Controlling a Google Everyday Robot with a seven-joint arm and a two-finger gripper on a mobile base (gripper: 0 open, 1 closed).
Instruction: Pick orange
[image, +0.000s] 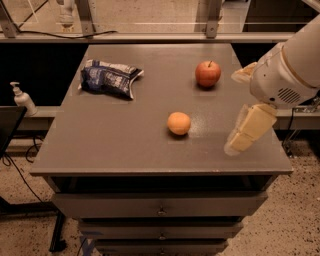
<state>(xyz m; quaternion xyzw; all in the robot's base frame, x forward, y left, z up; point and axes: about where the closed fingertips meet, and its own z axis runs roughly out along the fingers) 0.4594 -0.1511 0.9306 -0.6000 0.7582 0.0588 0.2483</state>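
Observation:
The orange (179, 123), small, round and pale orange, sits on the grey table top (100, 145) near the middle, slightly toward the front. My gripper (234, 112) hangs over the right part of the table, to the right of the orange and apart from it. Its two beige fingers (248, 131) are spread wide, one toward the apple and one toward the front edge. It holds nothing.
A red apple (207, 74) with a stem stands behind and to the right of the orange. A dark blue snack bag (108, 78) lies at the back left. Drawers (160, 206) sit under the table top. A pump bottle (22, 98) stands at the left, off the table.

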